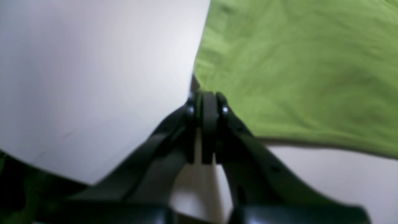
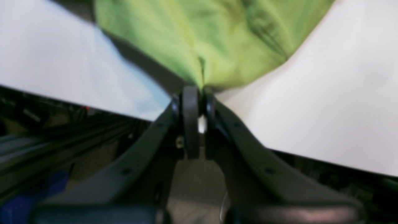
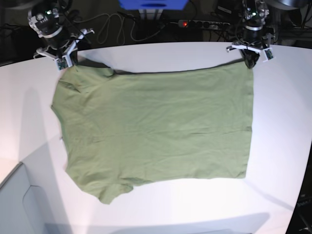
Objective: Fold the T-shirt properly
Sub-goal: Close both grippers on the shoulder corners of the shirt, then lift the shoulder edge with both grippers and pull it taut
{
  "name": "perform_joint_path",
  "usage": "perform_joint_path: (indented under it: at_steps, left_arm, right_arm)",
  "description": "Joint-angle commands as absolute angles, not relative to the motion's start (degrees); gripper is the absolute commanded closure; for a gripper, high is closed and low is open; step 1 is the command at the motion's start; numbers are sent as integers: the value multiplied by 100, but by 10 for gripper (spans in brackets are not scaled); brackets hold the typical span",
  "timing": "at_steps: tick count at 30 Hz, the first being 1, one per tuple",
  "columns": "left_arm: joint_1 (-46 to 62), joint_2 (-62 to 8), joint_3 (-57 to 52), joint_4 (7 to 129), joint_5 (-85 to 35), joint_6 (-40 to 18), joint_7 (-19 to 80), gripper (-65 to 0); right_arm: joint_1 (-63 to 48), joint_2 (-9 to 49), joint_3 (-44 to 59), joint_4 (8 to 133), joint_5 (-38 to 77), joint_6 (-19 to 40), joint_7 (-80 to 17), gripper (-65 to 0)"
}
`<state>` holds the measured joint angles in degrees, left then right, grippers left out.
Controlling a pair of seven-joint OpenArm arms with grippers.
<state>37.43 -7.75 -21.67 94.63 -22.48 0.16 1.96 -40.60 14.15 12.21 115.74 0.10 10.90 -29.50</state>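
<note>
The T-shirt (image 3: 156,131) is seen spread nearly flat across the white surface (image 3: 282,146) in the base view, where most of the middle of the frame is taken up by it; one short sleeve (image 3: 109,190) is shown at the lower left and the straight hem edge down the right of the cloth. The corner of the cloth at the upper right of that frame is pinched by the left gripper (image 3: 250,62), and the corner at the upper left is pinched by the right gripper (image 3: 67,63). In the left wrist view, the left gripper (image 1: 209,96) is shown closed, its jaws pressed together on the edge of the T-shirt (image 1: 295,71), which fills the upper right of the frame, while the bare surface (image 1: 93,77) is seen at the left. In the right wrist view, the right gripper (image 2: 196,90) is likewise shown clamped on a gathered fold of the T-shirt (image 2: 211,40), which fans out toward the top of the frame, with the surface (image 2: 326,102) visible on both sides. Both wrist views are blurred. Cables (image 3: 114,24) and a power strip (image 3: 200,23) are seen in the dark area beyond the top edge of the surface.
</note>
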Motion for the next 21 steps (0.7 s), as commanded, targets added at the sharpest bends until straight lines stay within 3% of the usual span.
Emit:
perform_joint_path:
  at_steps: [1, 14, 21]
  left_arm:
    - [3837, -822, -2193, 9640, -2273, 13, 48, 0]
    - [4391, -813, -2202, 10229, -2264, 22, 48, 0]
    - [4409, -822, -2220, 10281, -2255, 40, 48, 0]
  right_arm:
    - [-4171, 1455, 1297, 11714, 22, 1182, -2853, -2]
    - [-4892, 1446, 1385, 11943, 22, 1182, -2255, -2]
    - [-4743, 1446, 1393, 11943, 22, 1182, -2202, -2]
